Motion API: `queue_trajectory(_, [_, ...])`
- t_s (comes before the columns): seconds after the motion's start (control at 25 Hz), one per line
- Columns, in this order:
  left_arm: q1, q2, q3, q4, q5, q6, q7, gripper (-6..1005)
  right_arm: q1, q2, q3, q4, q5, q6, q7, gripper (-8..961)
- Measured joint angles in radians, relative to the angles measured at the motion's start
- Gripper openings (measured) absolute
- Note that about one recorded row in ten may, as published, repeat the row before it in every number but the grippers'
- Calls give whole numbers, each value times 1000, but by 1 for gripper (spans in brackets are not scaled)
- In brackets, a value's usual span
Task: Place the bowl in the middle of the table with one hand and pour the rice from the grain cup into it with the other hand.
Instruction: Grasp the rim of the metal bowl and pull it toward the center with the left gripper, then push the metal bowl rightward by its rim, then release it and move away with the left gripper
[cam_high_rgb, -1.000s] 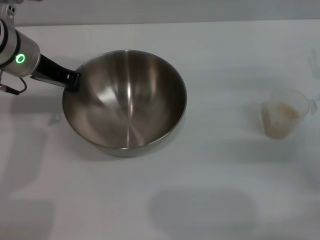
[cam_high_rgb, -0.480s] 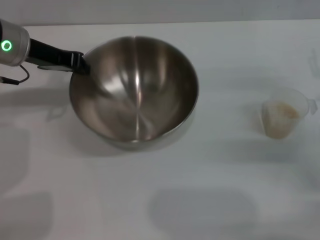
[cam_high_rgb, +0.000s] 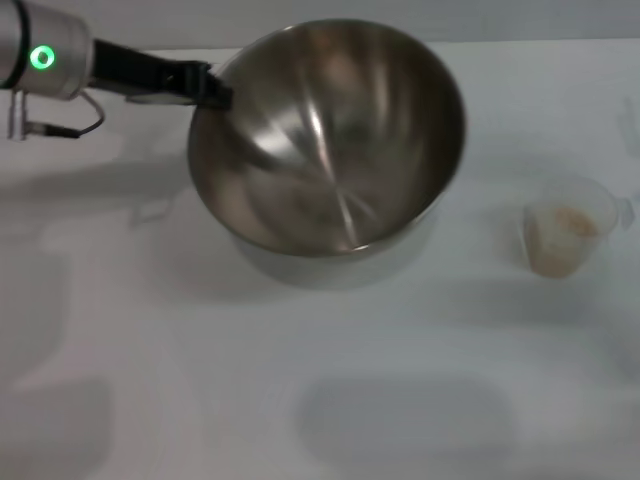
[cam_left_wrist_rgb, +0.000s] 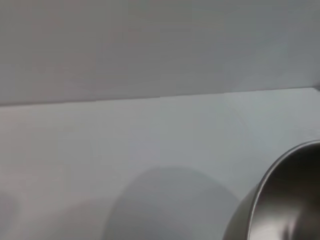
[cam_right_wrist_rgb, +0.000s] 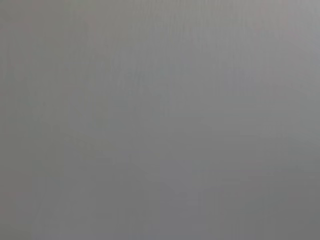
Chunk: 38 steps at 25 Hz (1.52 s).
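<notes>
Above the table (cam_high_rgb: 150, 380), left gripper (cam_high_rgb: 212, 92), clamping the bowl (cam_high_rgb: 330, 140) rim, has raised it farther.

The left gripper (cam_high_rgb: 210, 92) meets the rim of the bowl (cam_high_rgb: 330, 140) at its left side, and the jaws are closed on it. In the left wrist view only an arc of the bowl (cam_left_wrist_rgb: 285, 200) shows, cut off at the picture's corner. The right wrist view is a blank grey field with nothing recognisable. The rice (cam_high_rgb: 568, 222) in the grain cup (cam_high_rgb: 570, 228), near the table's (cam_high_rgb: 300, 400) right edge, is too blurred to judge individual grains.
</notes>
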Motion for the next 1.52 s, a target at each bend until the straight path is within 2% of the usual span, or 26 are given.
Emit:
queue_trajectory(0.12, [-21,-4,13,3,-1,1,8,46,0,0,0,-2,2,0,0,685])
queue_trajectory(0.2, [-52,-6,68,15,-1,18,10,46,0,0,2,-3,2,0,0,685])
queue_trajectory(0.44, [-110,-4,155,68,2,62,10,46,-4,0,5,-5,4,0,0,685])
queue_trajectory(0.68, [-126,-4,205,102,8,115,10,45,-9,1,5,-5,4,-1,0,684])
queue_trajectory(0.8, [-130,-5,243,125,57,167,-8,45,-10,2,6,-5,4,-8,0,684])
queue_trajectory(1.52, [-167,-9,318,253,85,285,-23,44,-14,4,5,-5,4,-22,0,684])
